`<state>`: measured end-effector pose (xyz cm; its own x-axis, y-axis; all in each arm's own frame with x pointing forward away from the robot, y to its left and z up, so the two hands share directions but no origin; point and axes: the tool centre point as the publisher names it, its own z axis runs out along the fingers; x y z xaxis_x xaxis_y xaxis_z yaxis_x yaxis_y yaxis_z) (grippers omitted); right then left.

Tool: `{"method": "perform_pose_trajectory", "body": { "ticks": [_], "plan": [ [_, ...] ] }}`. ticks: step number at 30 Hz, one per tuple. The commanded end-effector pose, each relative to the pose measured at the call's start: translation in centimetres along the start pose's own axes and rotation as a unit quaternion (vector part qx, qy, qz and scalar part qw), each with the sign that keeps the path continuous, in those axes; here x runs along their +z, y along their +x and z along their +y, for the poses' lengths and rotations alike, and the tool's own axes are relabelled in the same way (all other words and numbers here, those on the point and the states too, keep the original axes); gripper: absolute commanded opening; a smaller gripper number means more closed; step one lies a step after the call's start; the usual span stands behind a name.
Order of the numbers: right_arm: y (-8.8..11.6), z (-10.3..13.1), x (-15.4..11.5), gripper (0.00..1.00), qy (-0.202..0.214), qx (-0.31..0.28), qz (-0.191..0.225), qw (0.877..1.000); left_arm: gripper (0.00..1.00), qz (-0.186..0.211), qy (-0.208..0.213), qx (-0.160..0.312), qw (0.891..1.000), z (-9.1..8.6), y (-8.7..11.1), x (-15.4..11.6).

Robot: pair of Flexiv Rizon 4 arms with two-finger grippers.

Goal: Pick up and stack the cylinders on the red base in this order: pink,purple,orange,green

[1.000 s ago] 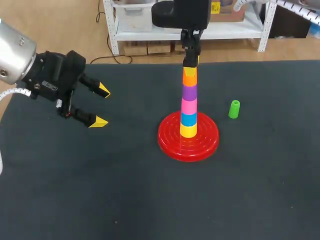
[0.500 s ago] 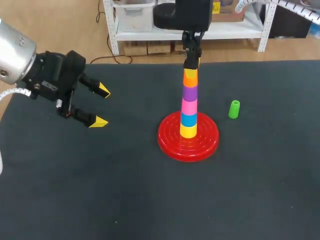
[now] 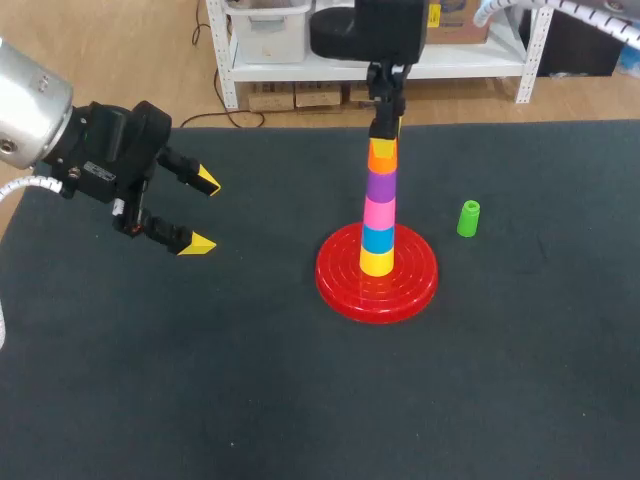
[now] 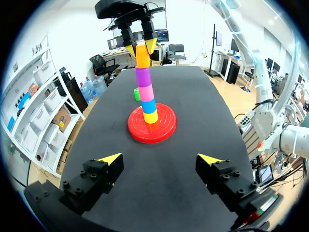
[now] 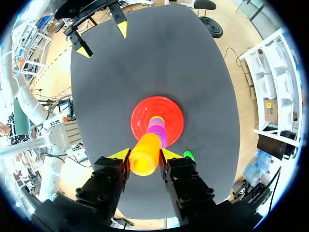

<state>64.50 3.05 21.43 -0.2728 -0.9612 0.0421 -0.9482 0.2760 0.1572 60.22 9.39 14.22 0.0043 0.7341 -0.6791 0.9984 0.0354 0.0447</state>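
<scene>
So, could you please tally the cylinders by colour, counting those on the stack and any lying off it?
yellow cylinder: 1
blue cylinder: 1
pink cylinder: 1
purple cylinder: 1
orange cylinder: 1
green cylinder: 1
Total: 6

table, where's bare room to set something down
The whole near strip in front of the red base, and the patch between the left gripper and that base. Crowded at the base: right gripper shut on the orange cylinder, green cylinder beside.
</scene>
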Motion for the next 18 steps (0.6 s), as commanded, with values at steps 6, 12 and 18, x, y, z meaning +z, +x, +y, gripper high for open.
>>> {"method": "perform_pose_trajectory", "body": {
  "ticks": [6, 12, 18],
  "plan": [
    [0.4, 0.5, 0.7, 0.0, 0.016, -0.001, -0.011, 1.0, 1.0, 0.0, -0.001, 0.0, 1.0, 0.0, 0.0, 0.1],
    [0.3, 0.5, -0.1, 0.0, 0.023, -0.005, -0.017, 1.0, 1.0, 0.0, -0.001, 0.0, 1.0, 0.0, 0.0, 0.1],
    [0.1, 0.2, -1.2, 0.0, 0.03, -0.01, -0.026, 0.999, 1.0, 0.0, -0.001, 0.0, 1.0, 0.0, 0.0, 0.1]
  ]
}}
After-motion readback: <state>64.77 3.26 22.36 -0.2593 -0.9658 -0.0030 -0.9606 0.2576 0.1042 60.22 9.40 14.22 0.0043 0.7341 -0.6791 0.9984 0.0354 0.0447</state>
